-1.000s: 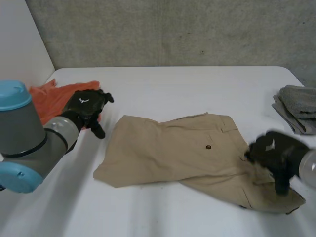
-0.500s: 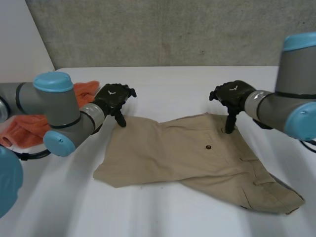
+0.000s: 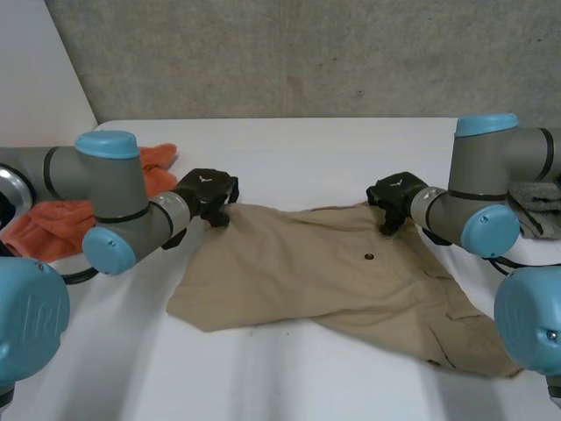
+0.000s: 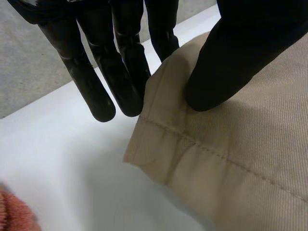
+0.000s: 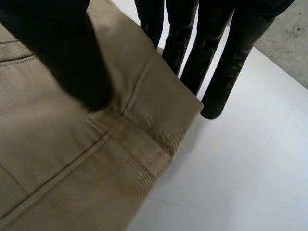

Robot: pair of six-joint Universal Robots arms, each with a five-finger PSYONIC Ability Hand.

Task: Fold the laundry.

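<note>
Tan shorts (image 3: 333,281) lie spread flat on the white table (image 3: 289,149), with a dark button showing near the middle. My left hand (image 3: 209,191) is at the shorts' far left corner. In the left wrist view its thumb (image 4: 226,62) presses on top of the hem corner (image 4: 168,139), its fingers (image 4: 115,72) reach behind the edge, and the cloth is pinched between them. My right hand (image 3: 393,195) is at the far right corner. There the thumb (image 5: 67,62) lies on the waistband (image 5: 134,144), with the fingers (image 5: 192,53) behind the cloth's edge.
An orange cloth (image 3: 61,210) lies bunched at the table's left side, just behind my left arm; a bit of it shows past the hem (image 4: 12,216). A folded grey cloth (image 3: 535,197) sits at the right edge. A grey wall runs behind the table.
Both hands have come down onto the shorts' far corners and closed on them. The right hand came from the near right end. The far edge still dips slackly between the hands.
</note>
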